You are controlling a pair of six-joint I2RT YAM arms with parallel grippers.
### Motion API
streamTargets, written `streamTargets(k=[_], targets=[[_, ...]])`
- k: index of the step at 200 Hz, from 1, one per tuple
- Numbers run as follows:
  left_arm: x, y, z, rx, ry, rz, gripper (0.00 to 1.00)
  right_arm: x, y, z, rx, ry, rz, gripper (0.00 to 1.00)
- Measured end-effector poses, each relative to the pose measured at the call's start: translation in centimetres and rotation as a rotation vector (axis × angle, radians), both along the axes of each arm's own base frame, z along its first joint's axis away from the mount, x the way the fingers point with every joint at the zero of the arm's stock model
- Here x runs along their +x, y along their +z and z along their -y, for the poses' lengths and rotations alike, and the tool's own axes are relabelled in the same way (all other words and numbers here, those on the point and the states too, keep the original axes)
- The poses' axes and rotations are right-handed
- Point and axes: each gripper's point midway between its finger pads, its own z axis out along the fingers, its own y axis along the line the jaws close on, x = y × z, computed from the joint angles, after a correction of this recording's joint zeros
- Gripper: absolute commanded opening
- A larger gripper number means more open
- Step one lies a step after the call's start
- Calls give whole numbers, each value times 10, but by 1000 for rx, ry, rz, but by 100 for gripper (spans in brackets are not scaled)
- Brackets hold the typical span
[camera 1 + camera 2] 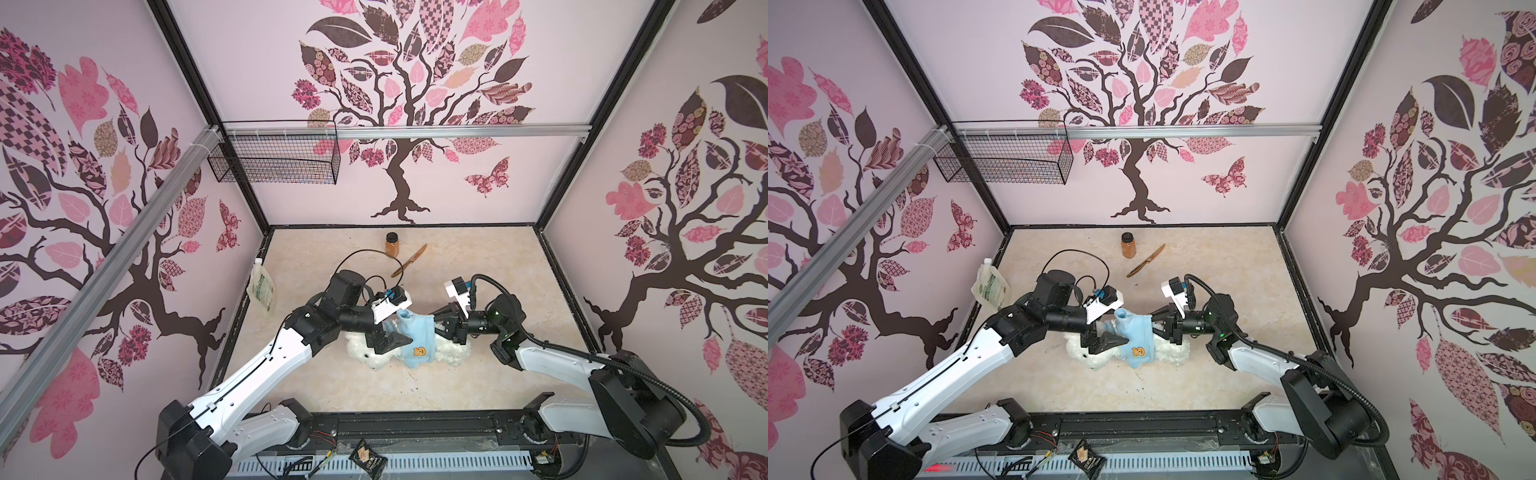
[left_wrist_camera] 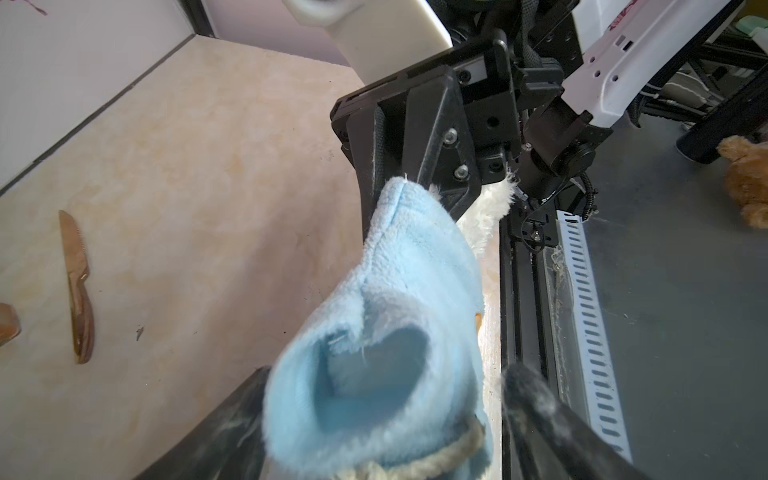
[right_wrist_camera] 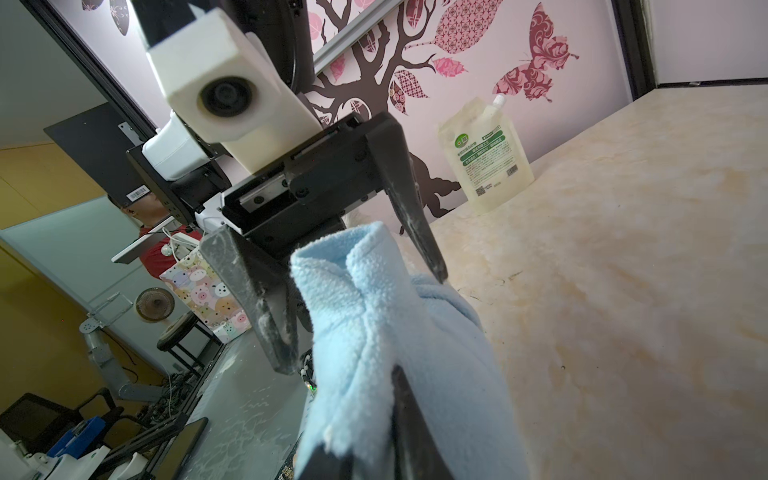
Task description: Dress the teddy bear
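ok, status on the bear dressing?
Left gripper, jaws open astride light blue shirt. Right gripper shut on its edge. Shirt draped over teddy bear middle. Wooden knife, jar apart behind.

1. Soft, even, fairly bright light in both top views; faint shadows on the table [image 1: 498, 270].
2. Wide-angle bending curves walls at the edges.
3. Blue shirt [image 2: 374, 395] within the left tool [image 2: 386, 374] is blurred.

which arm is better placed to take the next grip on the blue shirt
Left. The left gripper has jaws open around the tubular end of the blue shirt, so it likely only needs to close. The right gripper is shut on the shirt's opposite edge over the teddy bear, holding it up.
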Motion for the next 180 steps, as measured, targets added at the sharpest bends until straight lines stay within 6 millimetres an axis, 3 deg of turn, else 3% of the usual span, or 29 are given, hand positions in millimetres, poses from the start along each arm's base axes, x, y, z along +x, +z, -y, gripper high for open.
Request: streamTargets(k=[71,95,120,140,180], targets=[[-2,-17,17,-33,-58,-162,41,-5,4,-3,0,23,16,19],[-1,-15,16,-38,-45,-167,26,-3,4,-2,-13,-4,32,33],[3,-9,12,-48,-24,-102,9,4,8,2,-37,-85,63,60],[3,-3,5,-53,-3,-34,8,13,4,11,-88,-193,68,77],[3,0,-4,-43,13,58,7,11,14,36,-155,-360,164,86]])
